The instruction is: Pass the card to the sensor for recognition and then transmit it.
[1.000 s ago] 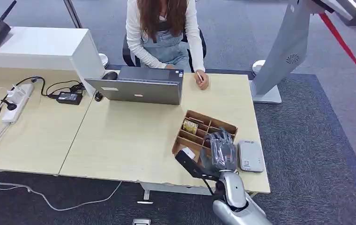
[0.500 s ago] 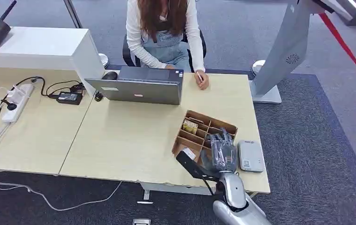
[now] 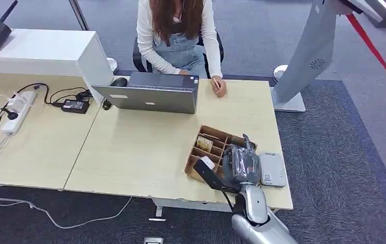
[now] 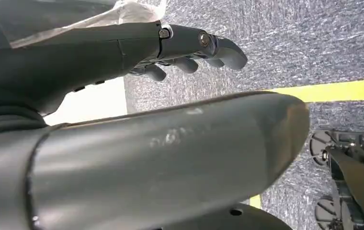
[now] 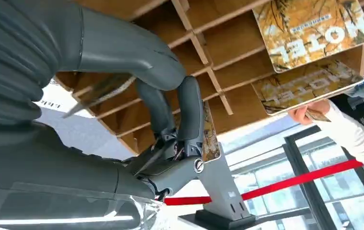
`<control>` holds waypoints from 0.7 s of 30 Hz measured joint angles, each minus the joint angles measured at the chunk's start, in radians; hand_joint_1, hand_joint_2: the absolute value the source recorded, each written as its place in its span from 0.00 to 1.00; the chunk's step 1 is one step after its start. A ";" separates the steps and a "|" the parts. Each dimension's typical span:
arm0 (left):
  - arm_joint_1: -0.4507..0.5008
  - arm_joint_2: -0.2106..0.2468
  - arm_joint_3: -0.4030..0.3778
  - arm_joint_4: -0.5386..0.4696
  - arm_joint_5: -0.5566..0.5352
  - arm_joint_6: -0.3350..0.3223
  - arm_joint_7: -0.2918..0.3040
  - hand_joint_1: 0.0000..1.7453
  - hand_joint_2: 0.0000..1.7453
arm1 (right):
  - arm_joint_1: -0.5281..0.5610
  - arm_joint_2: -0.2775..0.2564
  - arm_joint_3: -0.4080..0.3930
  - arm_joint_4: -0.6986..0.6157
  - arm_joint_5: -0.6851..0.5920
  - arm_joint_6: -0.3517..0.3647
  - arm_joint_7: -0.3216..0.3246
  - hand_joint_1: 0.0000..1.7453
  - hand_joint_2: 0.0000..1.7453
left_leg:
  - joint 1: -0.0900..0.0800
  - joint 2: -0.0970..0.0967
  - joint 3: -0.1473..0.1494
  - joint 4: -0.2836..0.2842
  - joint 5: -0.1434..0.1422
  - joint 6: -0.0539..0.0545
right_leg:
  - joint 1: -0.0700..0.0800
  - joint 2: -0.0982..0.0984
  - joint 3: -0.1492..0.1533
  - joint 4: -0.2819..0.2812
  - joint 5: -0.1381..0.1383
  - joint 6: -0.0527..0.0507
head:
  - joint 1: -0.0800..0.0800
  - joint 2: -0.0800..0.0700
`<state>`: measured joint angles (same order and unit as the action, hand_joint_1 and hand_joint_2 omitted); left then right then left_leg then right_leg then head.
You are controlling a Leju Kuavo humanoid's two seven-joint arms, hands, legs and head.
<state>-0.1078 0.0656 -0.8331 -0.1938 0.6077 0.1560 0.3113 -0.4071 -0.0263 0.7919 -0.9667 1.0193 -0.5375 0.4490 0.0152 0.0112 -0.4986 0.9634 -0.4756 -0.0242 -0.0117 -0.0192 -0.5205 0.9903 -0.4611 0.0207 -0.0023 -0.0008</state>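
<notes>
right hand (image 5: 170, 120) fingers in tray (image 5: 228, 33) — seemingly pinching "motel" card (image 5: 210, 139).

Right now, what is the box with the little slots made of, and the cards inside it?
The box looks like thin brown wood or stiff board, matte: its dividers show plain brown edges in the right wrist view. The cards look like glossy plastic or coated card, with a printed yellow pattern and the word MOTEL; I can't tell which.
</notes>
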 joint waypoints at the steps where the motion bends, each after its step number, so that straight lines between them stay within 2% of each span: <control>1: 0.000 0.000 0.000 0.000 0.000 0.000 -0.001 0.00 0.00 | 0.000 0.000 0.000 0.002 0.002 -0.001 0.000 1.00 1.00 | 0.000 0.000 0.000 0.000 0.000 0.000 | 0.000 0.000 0.000 0.000 0.000 0.000 | 0.000 0.000; 7: 0.000 0.000 0.000 0.000 0.002 0.002 -0.011 0.00 0.00 | 0.000 0.000 0.000 0.007 0.011 -0.010 0.002 1.00 1.00 | 0.000 0.000 0.000 0.000 0.000 0.000 | 0.000 0.000 0.000 0.000 0.000 0.000 | 0.000 0.000; 9: 0.000 0.000 0.000 0.000 0.003 0.002 -0.018 0.00 0.00 | 0.000 0.000 0.000 0.008 0.015 -0.014 0.002 0.96 1.00 | 0.000 0.000 0.000 0.000 0.000 0.000 | 0.000 0.000 0.000 0.000 0.000 0.000 | 0.000 0.000; 11: 0.000 0.000 0.000 0.000 0.003 0.002 -0.023 0.00 0.00 | 0.000 0.000 0.000 0.009 0.018 -0.018 0.001 0.88 1.00 | 0.000 0.000 0.000 0.000 0.000 0.000 | 0.000 0.000 0.000 0.000 0.000 0.000 | 0.000 0.000; 13: 0.000 0.000 0.000 0.000 0.003 0.002 -0.026 0.00 0.00 | 0.000 0.000 0.000 0.013 0.018 -0.019 0.000 0.49 1.00 | 0.000 0.000 0.000 0.000 0.000 0.000 | 0.000 0.000 0.000 0.000 0.000 0.000 | 0.000 0.000; 14: 0.000 0.000 0.000 0.000 0.003 0.002 -0.026 0.00 0.00 | 0.000 0.000 0.000 0.013 0.018 -0.020 0.000 0.42 1.00 | 0.000 0.000 0.000 0.000 0.000 0.000 | 0.000 0.000 0.000 0.000 0.000 0.000 | 0.000 0.000; 16: 0.000 0.000 0.000 0.000 0.003 0.002 -0.027 0.00 0.00 | 0.000 0.000 0.001 0.016 0.018 -0.020 0.000 0.34 1.00 | 0.000 0.000 0.000 0.000 0.000 0.000 | 0.000 0.000 0.000 0.000 0.000 0.000 | 0.000 0.000; 21: 0.000 0.000 0.000 0.000 0.002 -0.002 -0.026 0.00 0.00 | -0.001 0.003 0.001 0.022 0.019 -0.024 -0.002 0.23 1.00 | 0.000 0.000 0.000 0.000 0.000 0.000 | 0.000 0.000 0.000 0.000 0.000 0.000 | 0.000 0.000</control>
<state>-0.1075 0.0652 -0.8331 -0.1938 0.6100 0.1541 0.2853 -0.4080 -0.0229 0.7927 -0.9449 1.0380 -0.5615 0.4467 0.0152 0.0112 -0.4986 0.9634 -0.4756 -0.0242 -0.0116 -0.0192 -0.5204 0.9903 -0.4611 0.0207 -0.0023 -0.0008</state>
